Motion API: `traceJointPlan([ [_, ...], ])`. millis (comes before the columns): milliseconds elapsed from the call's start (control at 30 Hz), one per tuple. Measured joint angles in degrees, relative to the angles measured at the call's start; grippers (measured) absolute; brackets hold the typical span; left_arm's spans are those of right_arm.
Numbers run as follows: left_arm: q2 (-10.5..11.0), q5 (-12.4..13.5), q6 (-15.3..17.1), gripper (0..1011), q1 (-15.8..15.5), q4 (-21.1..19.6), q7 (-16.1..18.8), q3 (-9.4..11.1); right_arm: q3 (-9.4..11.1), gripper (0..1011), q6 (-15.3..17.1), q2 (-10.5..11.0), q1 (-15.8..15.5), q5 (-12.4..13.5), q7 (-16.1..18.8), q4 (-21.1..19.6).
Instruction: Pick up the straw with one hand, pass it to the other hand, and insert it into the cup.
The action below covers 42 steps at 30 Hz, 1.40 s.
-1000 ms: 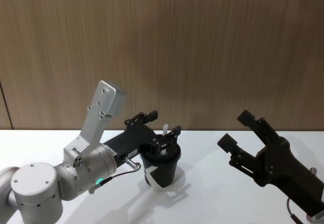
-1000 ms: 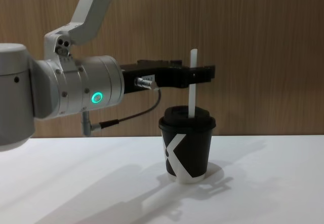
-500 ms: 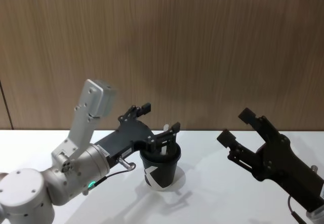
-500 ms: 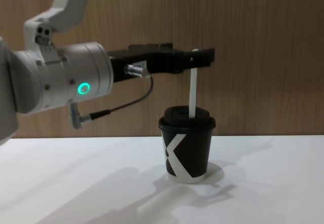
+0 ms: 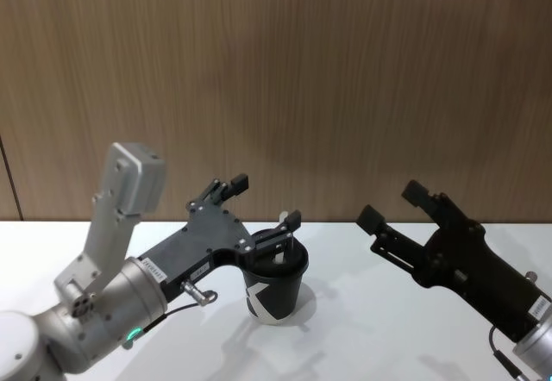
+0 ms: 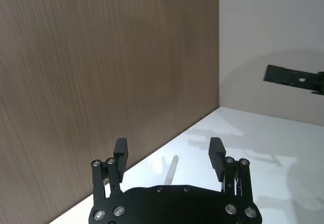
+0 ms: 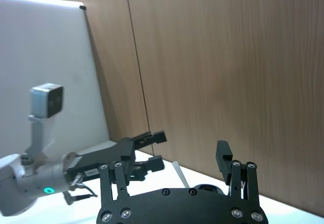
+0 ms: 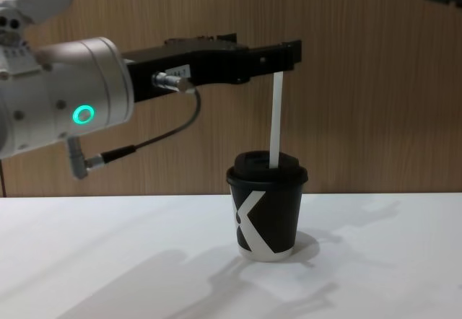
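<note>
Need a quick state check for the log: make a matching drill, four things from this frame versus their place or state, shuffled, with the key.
Things:
1. straw
2. cup
3. left gripper
4. right gripper

States:
A. open, raised off to the cup's right, holding nothing
B. stands upright in the lid
C. on the white table, lid on
D. open, above the cup

Pairs: 1-B, 2-C, 3-D, 4-A

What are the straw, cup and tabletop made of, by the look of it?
Straw: probably plastic, since it is white, slightly see-through and stands straight in the lid. Cup: looks like matte black paper with a printed white mark and a pale bottom edge; its domed lid has a faint sheen, likely plastic. Tabletop: smooth matte white, laminate or painted; cannot tell which.
</note>
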Motion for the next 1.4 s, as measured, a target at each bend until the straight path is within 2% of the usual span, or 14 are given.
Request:
traceJointPlan([
  [200,1.1,-0.4,0.0,1000,2.4,-2.7,0.3,-0.9,-0.8,1001,3.9,0.2,0.2,-0.7,-3.8,-2.0],
  [533,3.0,-0.4,-0.1,1000,6.7,-6.9,1.4,-2.9,-2.2,1001,7.5,0.7,0.1,-1.9,-8.0,-4.2],
  [900,4.0,0.7,-0.8,1000,9.6,-9.3,2.3,-4.4,-3.6,1001,8.7,1.4,-0.3,-3.0,-10.3,-5.2],
  [1400,4.4,1.3,-0.9,1000,11.1,-10.5,2.9,-5.2,-4.6,1001,9.0,1.7,-0.4,-3.4,-11.3,-5.3],
])
